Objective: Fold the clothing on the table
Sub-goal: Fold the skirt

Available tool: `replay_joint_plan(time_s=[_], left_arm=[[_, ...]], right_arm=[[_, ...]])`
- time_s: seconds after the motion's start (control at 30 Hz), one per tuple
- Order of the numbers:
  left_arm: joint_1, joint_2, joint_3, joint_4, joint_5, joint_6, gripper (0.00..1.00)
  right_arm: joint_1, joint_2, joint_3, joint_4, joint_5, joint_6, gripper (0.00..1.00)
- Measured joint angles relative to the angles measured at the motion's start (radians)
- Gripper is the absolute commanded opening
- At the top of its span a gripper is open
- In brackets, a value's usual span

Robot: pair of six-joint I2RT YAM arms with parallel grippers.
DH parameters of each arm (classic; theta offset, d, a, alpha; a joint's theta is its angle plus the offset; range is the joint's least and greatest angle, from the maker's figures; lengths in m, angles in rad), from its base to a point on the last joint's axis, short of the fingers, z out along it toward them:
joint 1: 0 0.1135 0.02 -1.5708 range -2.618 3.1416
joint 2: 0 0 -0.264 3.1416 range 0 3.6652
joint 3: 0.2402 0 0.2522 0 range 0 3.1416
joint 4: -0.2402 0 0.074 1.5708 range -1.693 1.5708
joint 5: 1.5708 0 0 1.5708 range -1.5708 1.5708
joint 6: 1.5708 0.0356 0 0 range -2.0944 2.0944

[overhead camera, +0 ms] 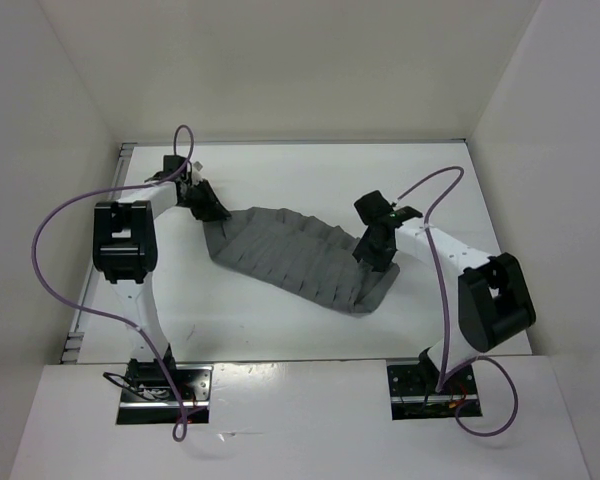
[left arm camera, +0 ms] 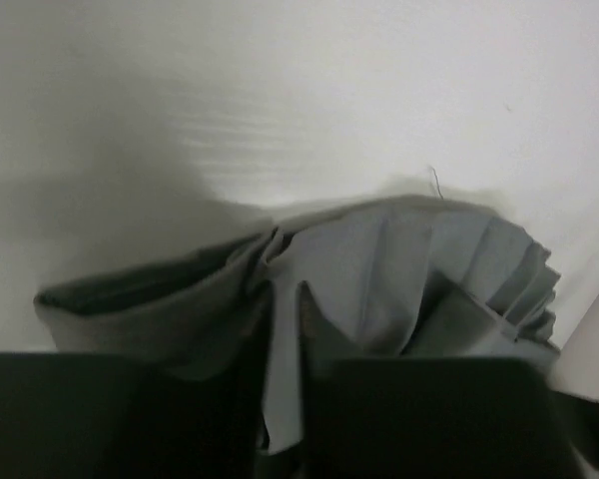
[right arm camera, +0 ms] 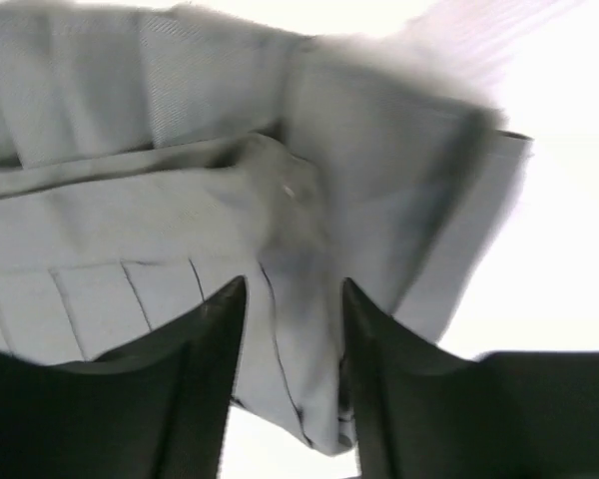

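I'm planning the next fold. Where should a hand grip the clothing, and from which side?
Probably pinch the clothing at its two end corners, coming down from above: it lies spread out across the table, so only edges lift.

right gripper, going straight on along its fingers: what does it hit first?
The clothing. The right gripper points down into the grey pleated fabric, which lies between its spread fingers. The table probably sits just beneath the fabric, though depth is unclear here.

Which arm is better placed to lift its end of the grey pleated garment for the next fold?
Probably left: the left fingers are only slightly open at the pleated garment; the right fingers stand apart, fabric loose between.
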Motion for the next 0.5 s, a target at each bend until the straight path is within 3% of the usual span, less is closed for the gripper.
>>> replay_joint_plan(time_s=[0.07,0.1,0.17,0.4,0.5], left_arm=[[0.0,-0.035,-0.002,-0.014,0.009,0.012,0.43],[0.0,-0.06,-0.004,-0.018,0.015,0.014,0.46],[-0.001,-0.131,-0.007,-0.026,0.034,0.011,0.49],[-0.064,-0.357,-0.011,0.008,0.169,0.009,0.49],[-0.109,-0.37,-0.018,0.012,0.23,0.008,0.49]], right_arm=[[0.008,0.01,0.029,-0.049,0.043,0.012,0.57],[0.011,0.002,0.053,-0.079,0.067,0.018,0.65],[0.019,-0.021,0.103,-0.116,0.093,0.027,0.65],[0.045,-0.132,0.072,-0.135,0.003,0.042,0.67],[0.049,-0.145,-0.014,-0.14,-0.055,0.058,0.76]])
